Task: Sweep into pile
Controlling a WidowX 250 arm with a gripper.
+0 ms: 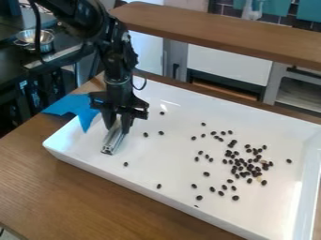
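The gripper [118,123] hangs over the left part of the white tray [169,159], its fingers shut on a silver metal bar [113,142]. The bar slants down from the fingers, its lower end at or just above the tray floor; contact is hard to tell. Many dark beans [240,168] lie to the right of the gripper, densest in a loose cluster in the tray's right half. Stray beans are scattered around the cluster, and a few lie close to the gripper, one of them a dark bean [126,164] below and right of the bar.
Blue tape is folded over the tray's left corner. The tray's raised walls stand around the beans, on a brown wooden table [81,192]. Behind are a wooden shelf [213,33] and white cabinets. A metal bowl [39,39] stands at the upper left.
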